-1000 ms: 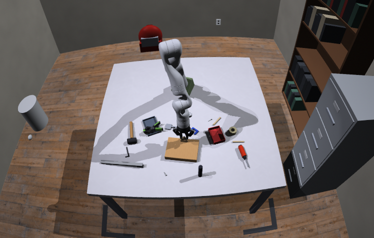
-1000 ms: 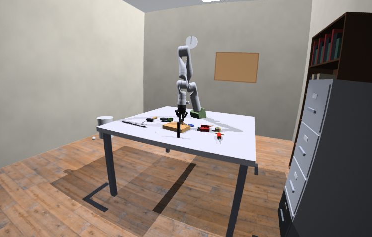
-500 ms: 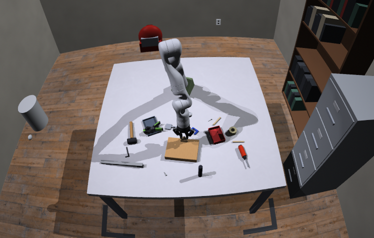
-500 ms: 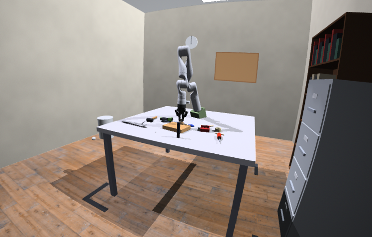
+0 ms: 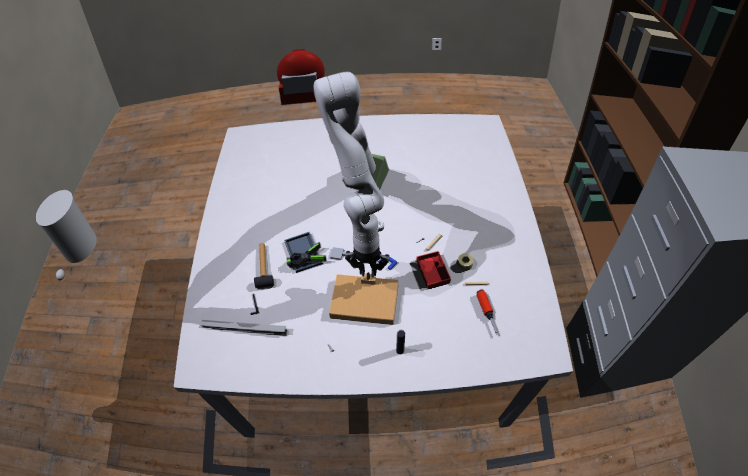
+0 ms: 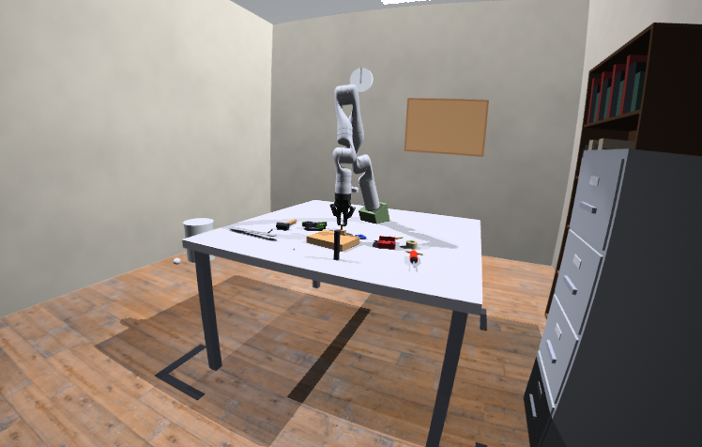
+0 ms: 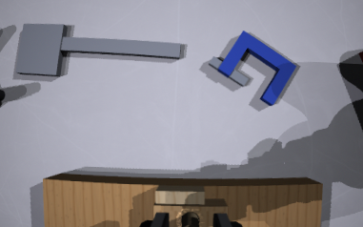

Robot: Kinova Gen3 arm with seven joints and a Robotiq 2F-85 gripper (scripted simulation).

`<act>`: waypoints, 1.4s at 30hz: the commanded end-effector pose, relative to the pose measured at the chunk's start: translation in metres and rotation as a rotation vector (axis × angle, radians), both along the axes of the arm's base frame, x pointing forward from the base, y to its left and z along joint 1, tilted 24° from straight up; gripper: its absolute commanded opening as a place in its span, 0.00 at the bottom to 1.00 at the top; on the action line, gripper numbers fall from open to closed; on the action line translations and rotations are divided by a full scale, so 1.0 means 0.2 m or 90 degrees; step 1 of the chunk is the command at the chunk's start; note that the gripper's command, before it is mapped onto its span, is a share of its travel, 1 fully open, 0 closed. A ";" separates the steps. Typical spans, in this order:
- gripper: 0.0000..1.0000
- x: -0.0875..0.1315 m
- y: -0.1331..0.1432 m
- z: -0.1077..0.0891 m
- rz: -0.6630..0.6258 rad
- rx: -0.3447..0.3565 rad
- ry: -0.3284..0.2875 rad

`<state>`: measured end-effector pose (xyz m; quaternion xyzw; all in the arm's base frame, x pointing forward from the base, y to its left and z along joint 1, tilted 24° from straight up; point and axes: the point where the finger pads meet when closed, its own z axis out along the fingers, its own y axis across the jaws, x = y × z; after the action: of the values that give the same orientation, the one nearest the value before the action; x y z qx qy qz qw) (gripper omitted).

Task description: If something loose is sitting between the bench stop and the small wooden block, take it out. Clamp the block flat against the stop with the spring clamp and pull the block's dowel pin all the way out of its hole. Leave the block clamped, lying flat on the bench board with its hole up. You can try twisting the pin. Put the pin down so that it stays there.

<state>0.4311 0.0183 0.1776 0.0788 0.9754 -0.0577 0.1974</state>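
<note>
The bench board (image 5: pixel 363 304) (image 7: pixel 85 205) lies on the table. At its arm-side edge sit a small wooden block (image 7: pixel 166 210) and a paler wooden piece (image 7: pixel 180 196); I cannot tell which part is the stop or if anything loose lies between. A dark round spot, pin top or hole, shows on the block between my fingertips. My gripper (image 5: pixel 368 274) (image 6: pixel 342 224) (image 7: pixel 191 220) points down at the block, partly open, with a gap on each side of that spot. The black and green spring clamp (image 5: pixel 304 259) (image 6: pixel 313 224) lies by the dark tray, away from the block.
The dark tray (image 5: pixel 300 243) is left of the arm. A grey square plate (image 7: pixel 41 50) with a long bar and a blue angled piece (image 7: pixel 285 67) lie behind the board. A red bin (image 5: pixel 433 269) and tape roll (image 5: pixel 465 262) are right. A black cylinder (image 5: pixel 400 342) stands in front.
</note>
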 end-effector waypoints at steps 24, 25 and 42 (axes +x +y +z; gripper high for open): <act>0.34 -0.05 0.02 0.14 0.000 0.000 -0.001; 0.34 -0.06 0.02 0.14 0.000 0.000 -0.001; 0.34 -0.06 0.02 0.16 0.000 0.000 -0.001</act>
<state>0.4185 0.0230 0.2082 0.0789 0.9754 -0.0580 0.1973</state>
